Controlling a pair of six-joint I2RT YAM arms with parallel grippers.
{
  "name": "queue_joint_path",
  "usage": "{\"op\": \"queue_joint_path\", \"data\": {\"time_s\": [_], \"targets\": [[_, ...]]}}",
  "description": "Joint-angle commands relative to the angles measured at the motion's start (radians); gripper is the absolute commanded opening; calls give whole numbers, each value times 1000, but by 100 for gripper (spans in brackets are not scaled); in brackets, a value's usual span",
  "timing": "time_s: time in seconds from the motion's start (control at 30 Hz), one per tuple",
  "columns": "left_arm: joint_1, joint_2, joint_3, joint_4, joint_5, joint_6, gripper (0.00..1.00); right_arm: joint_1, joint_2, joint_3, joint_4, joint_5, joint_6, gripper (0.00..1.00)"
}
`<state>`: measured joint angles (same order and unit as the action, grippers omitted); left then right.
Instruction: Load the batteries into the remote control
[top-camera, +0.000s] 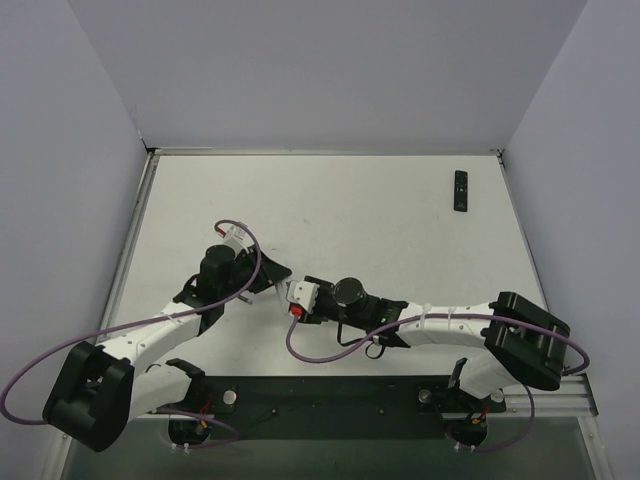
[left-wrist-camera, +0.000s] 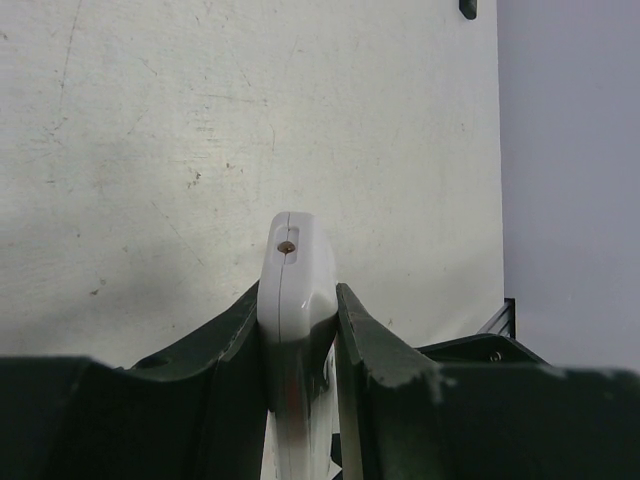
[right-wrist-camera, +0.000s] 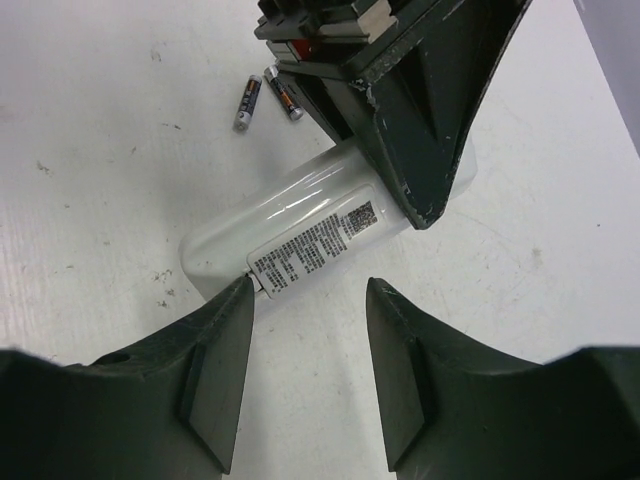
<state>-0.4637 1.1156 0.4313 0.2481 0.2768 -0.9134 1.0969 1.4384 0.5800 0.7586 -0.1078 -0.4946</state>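
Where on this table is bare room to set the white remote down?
Bare: the far half of the table, from its left edge across to the black remote; also right, between that remote and the right arm. Crowded: the middle, where the left gripper holds the white remote, right gripper and batteries beside it.
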Motion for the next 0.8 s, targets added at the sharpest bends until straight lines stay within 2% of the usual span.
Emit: {"op": "queue_joint_path", "data": {"time_s": [0.0, 0.17, 0.33, 0.4, 0.5, 0.53, 0.63, 0.77], "targets": [[-56, -14, -26, -36, 187, -81, 0, -68, -16, 32, 214, 117, 44, 42], [-55, 9, -14, -104, 119, -32, 0, -86, -45, 32, 182, 86, 5, 42], [-50, 4, -28, -84, 64, -18, 0, -101, -55, 34, 160, 70, 1, 42], [-36, -3, -40, -66, 70, -39, 0, -103, -88, 35, 98, 9, 39, 43], [-18, -17, -72, 12, 99, -102, 0, -103, -151, 23, 7, -85, 94, 48], [-13, -19, -80, 55, 107, -119, 0, -103, -163, 17, -10, -145, 122, 55], [-9, -19, -92, 104, 137, -165, 0, -104, -213, -8, -61, -229, 165, 66], [-7, -34, -98, 146, 176, -218, 0, -108, -256, -26, -108, -335, 179, 71]]}}
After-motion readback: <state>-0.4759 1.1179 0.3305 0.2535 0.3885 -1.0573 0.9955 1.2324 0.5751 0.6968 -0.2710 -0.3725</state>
